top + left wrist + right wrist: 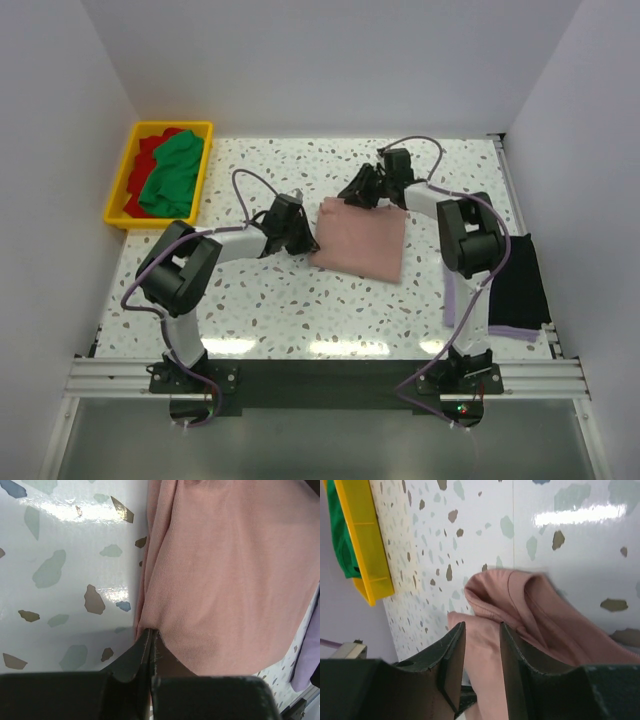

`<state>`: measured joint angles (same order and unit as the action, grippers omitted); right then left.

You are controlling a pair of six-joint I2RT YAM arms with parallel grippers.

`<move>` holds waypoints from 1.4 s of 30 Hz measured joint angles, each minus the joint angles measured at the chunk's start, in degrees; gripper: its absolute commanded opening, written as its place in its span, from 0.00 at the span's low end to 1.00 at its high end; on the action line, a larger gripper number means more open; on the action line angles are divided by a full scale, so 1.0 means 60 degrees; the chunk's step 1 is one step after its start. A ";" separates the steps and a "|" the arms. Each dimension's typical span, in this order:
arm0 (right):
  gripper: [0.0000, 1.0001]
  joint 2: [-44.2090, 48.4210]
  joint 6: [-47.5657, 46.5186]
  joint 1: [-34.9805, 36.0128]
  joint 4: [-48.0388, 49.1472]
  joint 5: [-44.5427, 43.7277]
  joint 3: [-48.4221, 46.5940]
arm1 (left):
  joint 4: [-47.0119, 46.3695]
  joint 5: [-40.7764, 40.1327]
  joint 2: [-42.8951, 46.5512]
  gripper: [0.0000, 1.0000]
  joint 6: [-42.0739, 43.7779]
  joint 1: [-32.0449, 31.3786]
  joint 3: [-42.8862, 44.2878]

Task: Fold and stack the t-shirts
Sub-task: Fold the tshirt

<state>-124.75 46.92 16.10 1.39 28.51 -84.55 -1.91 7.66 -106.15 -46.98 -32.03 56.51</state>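
The dusty-pink t-shirt (360, 240) lies folded in a rough rectangle at the table's middle. My left gripper (302, 236) is at its left edge; in the left wrist view the gripper (150, 632) is shut, pinching the pink cloth's (225, 570) edge. My right gripper (362, 190) is at the shirt's far left corner; in the right wrist view it (482, 630) is open, with pink cloth (520, 605) between and beyond the jaws. A green shirt (172, 170) and a red shirt (148, 150) lie in the yellow bin. A black shirt (520, 280) lies on a lavender one (452, 300) at the right.
The yellow bin (205, 160) stands at the far left corner of the speckled table, and shows in the right wrist view (362, 545). White walls close in the left, back and right. The black and lavender stack lies beside the right arm's base.
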 measured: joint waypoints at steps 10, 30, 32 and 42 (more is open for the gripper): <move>0.38 0.1563 0.0186 0.0688 0.1268 0.0175 0.1814 | 0.0124 0.0000 0.0007 0.00 0.0011 0.0000 0.0047; 0.40 -0.1847 0.0401 0.0736 0.1344 0.0973 -0.1439 | 0.0219 0.0026 0.0040 0.00 0.0047 -0.0007 0.0047; 0.40 -0.1847 0.0463 0.0688 0.1359 0.1082 -0.1534 | 0.0237 0.0033 0.0051 0.00 0.0087 -0.0007 0.0047; 0.45 -0.1253 0.0408 0.0044 0.0725 0.1235 -0.2175 | 0.1348 0.0066 0.0091 0.03 0.0539 -0.0040 0.0630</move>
<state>-132.27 49.36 16.36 5.74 35.92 -97.60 6.17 8.05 -105.60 -43.75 -32.27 60.29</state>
